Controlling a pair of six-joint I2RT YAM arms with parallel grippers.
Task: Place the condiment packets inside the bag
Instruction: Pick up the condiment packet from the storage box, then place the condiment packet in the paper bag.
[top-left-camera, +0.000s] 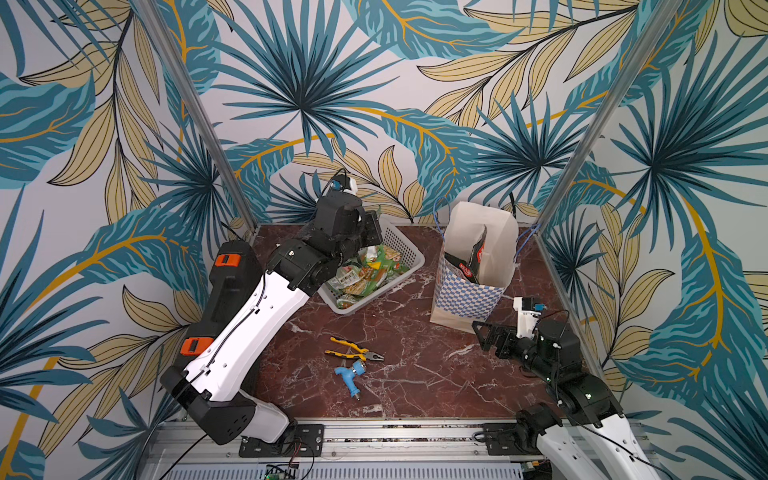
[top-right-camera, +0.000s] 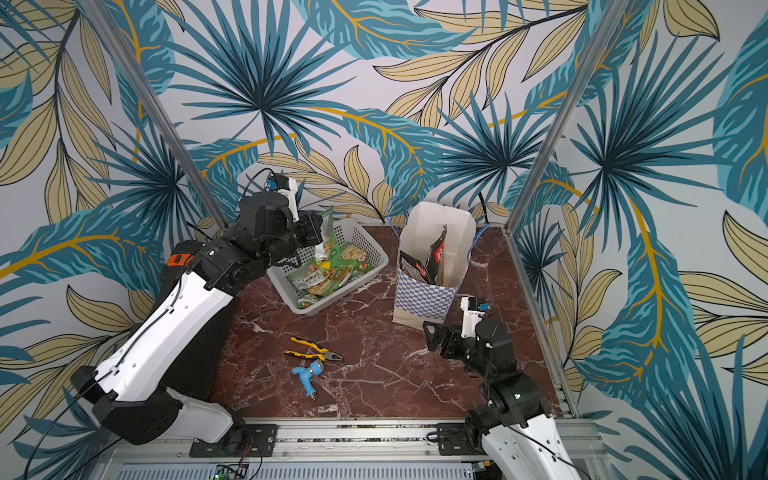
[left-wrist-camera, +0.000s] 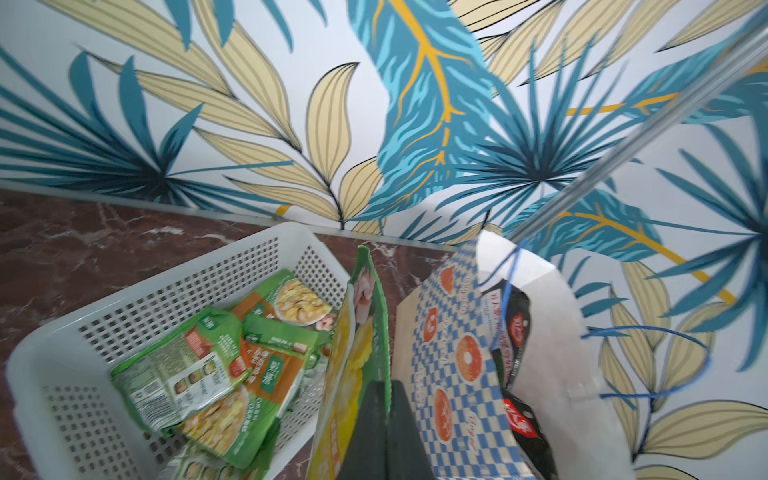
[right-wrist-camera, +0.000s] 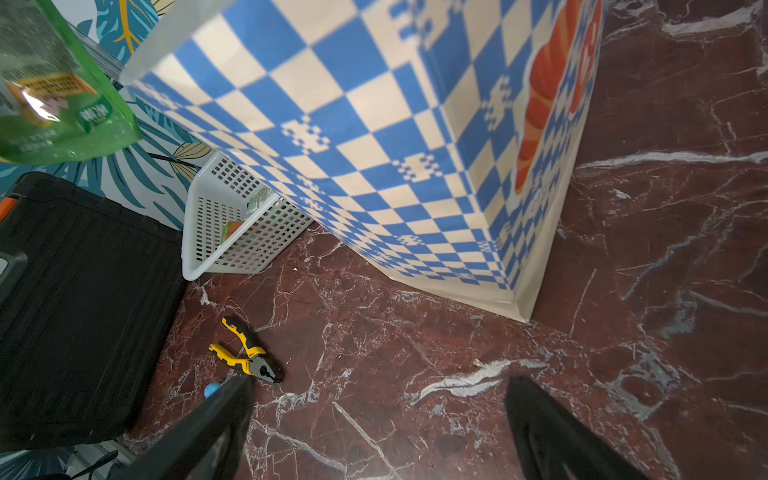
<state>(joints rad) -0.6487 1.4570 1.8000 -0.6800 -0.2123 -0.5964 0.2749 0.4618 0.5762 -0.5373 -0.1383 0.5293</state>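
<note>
- Two or more dark condiment packets (top-left-camera: 473, 259) are seen standing inside the bag (top-left-camera: 478, 293), so part of the task is counted as done.
- One green packet (left-wrist-camera: 365, 316) is held pinched upright in the left fingers (left-wrist-camera: 399, 428), raised just beside the bag and not yet over its mouth; its drop is judged the step in hand.
- Several green packets (top-left-camera: 370, 272) are left in the white basket (top-left-camera: 405, 245) beside the bag, so much of the task is judged to remain.
- Nothing is held by the right fingers (right-wrist-camera: 552, 424), which are spread wide, low by the bag's base, just above the desk (top-left-camera: 415, 374).
</note>
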